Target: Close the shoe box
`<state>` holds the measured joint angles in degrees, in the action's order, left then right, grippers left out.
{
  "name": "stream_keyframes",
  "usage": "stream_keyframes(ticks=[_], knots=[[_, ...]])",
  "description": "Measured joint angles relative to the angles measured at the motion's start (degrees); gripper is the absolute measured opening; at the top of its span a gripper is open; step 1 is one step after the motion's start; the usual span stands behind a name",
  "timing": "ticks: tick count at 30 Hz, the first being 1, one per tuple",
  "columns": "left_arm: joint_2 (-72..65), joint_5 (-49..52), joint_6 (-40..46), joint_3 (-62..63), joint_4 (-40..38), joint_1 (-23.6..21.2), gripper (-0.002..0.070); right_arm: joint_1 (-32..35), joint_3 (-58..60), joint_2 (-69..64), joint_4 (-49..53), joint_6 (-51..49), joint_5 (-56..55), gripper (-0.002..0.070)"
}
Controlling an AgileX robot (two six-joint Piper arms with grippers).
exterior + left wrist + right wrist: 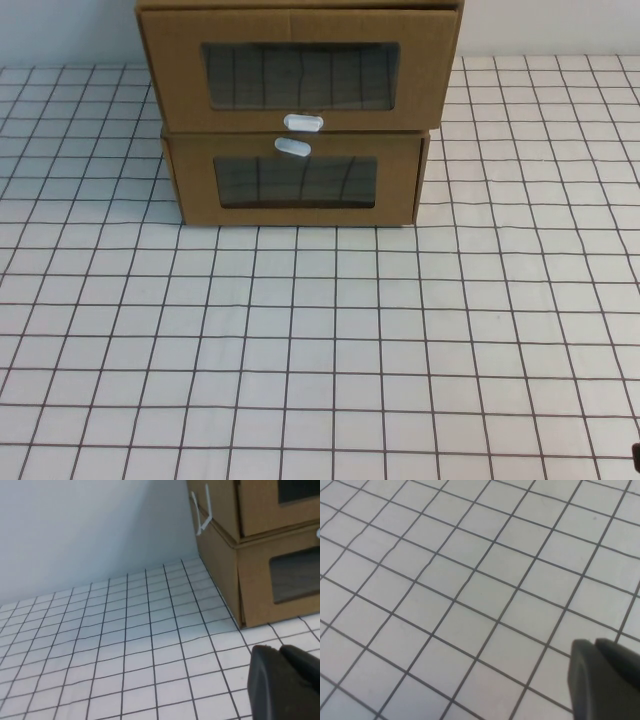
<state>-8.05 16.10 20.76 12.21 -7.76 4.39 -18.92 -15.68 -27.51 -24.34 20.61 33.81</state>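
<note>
At the table's [330, 350] far edge, the shoe box [300, 70] sits on a like box [295, 185]. Left gripper [280, 652] and right gripper [595, 645]: fingertips together, holding nothing, above gridded cloth.

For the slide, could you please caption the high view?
Two stacked shoe boxes: the upper shoe box juts over the lower box on a gridded table; no gripper in view.

My white tabletop with its black grid lines [330, 340] carries one thing directly — the lower brown cardboard windowed box [295, 180].
</note>
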Motion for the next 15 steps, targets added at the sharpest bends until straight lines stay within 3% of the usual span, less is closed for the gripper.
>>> stream_keyframes(ticks=[5,15], knots=[[7.89,-5.84,-2.7,-11.3,0.55,-0.09,-0.0005,0.0,0.0,0.0,0.0,0.0,0.0,-0.0013],[8.52,4.18,-6.26,-13.67,2.16,-0.09,-0.0005,0.0,0.0,0.0,0.0,0.0,0.0,-0.0013]])
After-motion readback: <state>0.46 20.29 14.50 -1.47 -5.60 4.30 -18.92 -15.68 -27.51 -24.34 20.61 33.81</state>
